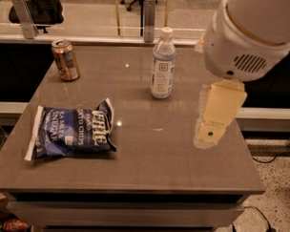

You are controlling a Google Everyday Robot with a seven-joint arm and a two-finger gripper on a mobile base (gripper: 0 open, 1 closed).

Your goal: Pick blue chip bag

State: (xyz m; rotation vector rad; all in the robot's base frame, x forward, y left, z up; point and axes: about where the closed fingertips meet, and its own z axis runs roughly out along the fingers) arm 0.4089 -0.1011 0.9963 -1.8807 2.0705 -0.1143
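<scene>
Scanning from the far left: blue chip bag [70, 134] lying flat on the desk [153, 156], lettering up, white sealed ends at either side, well apart from the end effector [216, 115] and to its left, slightly nearer the front edge. Behind the bag and also well left of the end effector, a bronze can [66, 60], upright near the back corner. Closer in, left of the end effector and beyond it, a clear water bottle [163, 63], upright, white cap on. Then the end effector itself, cream-coloured, hanging under the bulky white arm housing [253, 35] over the right side of the desk, holding nothing. Open or closed: open.

Probably just the approach so far, with no contact on the bag.

Likely hazards:
- Swinging wide toward the back on the way left, clipping the tall, narrow bottle and toppling it.
- Landing flat on crinkly film and shoving the bag toward the left edge instead of pinching it.
- Catching only a thin sealed end and losing it on the lift.
</scene>
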